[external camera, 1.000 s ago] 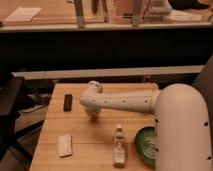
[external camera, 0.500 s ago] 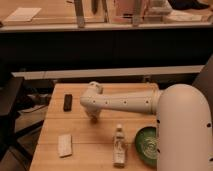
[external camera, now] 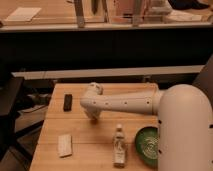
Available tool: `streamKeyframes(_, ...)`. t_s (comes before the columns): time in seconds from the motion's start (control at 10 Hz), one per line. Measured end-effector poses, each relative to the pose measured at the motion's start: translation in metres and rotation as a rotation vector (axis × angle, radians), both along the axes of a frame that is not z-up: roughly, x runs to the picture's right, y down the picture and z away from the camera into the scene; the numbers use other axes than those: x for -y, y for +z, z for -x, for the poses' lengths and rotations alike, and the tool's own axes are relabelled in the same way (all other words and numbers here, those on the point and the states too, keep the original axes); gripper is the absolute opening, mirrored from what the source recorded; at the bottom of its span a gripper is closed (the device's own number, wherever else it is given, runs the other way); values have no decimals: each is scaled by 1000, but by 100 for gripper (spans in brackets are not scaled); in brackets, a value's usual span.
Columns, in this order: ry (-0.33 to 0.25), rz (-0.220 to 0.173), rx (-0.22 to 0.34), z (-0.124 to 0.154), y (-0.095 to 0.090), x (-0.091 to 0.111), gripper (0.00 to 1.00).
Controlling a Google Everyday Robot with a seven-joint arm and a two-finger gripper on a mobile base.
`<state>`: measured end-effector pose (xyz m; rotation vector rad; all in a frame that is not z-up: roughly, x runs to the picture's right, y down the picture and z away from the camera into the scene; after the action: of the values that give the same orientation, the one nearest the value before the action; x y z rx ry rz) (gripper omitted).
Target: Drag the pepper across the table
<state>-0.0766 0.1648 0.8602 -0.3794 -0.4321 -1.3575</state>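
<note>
The pepper is hidden from this view. My white arm reaches from the right over the light wooden table. Its wrist bends downward near the table's left-centre. The gripper points down at the tabletop just below the wrist, and the arm covers most of it. Nothing orange-red shows around it.
A black rectangular bar lies to the left of the gripper. A white packet rests near the front left. A small bottle stands at the front centre, with a green bowl to its right. A dark counter wall runs behind the table.
</note>
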Motion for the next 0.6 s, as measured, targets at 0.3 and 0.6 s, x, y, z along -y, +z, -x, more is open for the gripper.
streamKeyframes(0.3, -10, 0, 7, 5, -3, -4, 1)
streamKeyframes(0.6, -21, -1, 14, 7, -7, -9, 1)
